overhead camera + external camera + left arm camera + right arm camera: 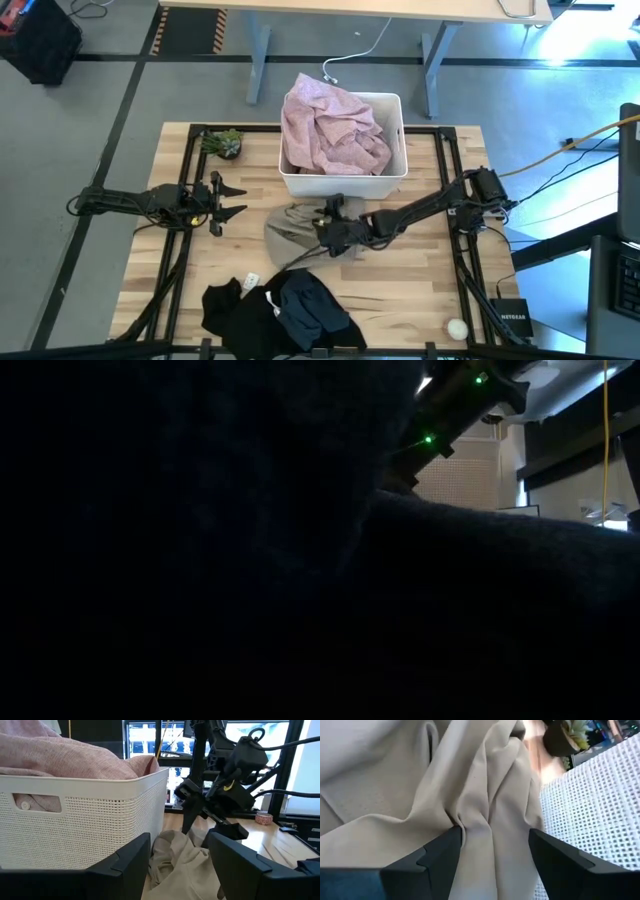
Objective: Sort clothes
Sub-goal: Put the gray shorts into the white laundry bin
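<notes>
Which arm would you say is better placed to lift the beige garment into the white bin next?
The right arm, probably. The right gripper is already down on the beige garment, its open fingers straddling a fold just in front of the white bin. The left gripper hangs open beside it, holding nothing.

We see the bin (343, 178) at the counter's (420, 290) far middle, one garment (330, 128) heaped in it; a plant (222, 143) left of the bin at the far-left corner; a second garment (295, 228) on the counter just in front of the bin; right claw (322, 232) on that garment's right side; left claw (232, 199) left of it, apart; two more garments (275, 310) overlapping at the near edge.
</notes>
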You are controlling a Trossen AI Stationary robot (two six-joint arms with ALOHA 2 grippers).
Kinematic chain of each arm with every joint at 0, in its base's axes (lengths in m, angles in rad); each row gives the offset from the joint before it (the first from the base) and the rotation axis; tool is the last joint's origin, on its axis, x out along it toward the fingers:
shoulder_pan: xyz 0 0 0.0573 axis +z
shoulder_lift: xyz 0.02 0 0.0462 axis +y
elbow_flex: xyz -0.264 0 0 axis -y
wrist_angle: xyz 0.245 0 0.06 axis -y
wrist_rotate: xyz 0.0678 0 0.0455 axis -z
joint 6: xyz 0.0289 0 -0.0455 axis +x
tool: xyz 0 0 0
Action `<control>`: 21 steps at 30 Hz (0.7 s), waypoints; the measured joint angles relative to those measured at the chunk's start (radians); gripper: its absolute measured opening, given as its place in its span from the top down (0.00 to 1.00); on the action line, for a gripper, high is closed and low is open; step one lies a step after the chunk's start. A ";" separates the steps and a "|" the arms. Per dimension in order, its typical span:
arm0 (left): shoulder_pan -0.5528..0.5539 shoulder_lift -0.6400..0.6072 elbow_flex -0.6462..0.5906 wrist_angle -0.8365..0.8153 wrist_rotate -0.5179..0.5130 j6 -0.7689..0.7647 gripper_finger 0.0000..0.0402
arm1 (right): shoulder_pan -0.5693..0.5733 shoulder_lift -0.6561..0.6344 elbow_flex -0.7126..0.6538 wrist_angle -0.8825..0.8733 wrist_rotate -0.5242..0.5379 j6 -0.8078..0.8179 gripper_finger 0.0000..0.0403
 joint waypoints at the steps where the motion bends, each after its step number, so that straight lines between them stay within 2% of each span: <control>1: 0.000 0.000 0.000 0.000 0.000 0.000 0.51 | -0.004 0.000 0.000 -0.001 -0.021 0.011 0.38; 7: 0.000 0.000 0.000 0.001 0.000 -0.001 0.51 | -0.046 0.030 0.001 -0.022 -0.197 0.063 0.38; 15: 0.000 0.000 0.000 0.000 0.000 -0.001 0.51 | -0.127 0.121 0.005 -0.040 -0.273 0.082 0.38; 21: 0.000 0.000 0.000 0.000 0.000 0.000 0.51 | -0.135 0.149 0.006 -0.038 -0.307 0.075 0.39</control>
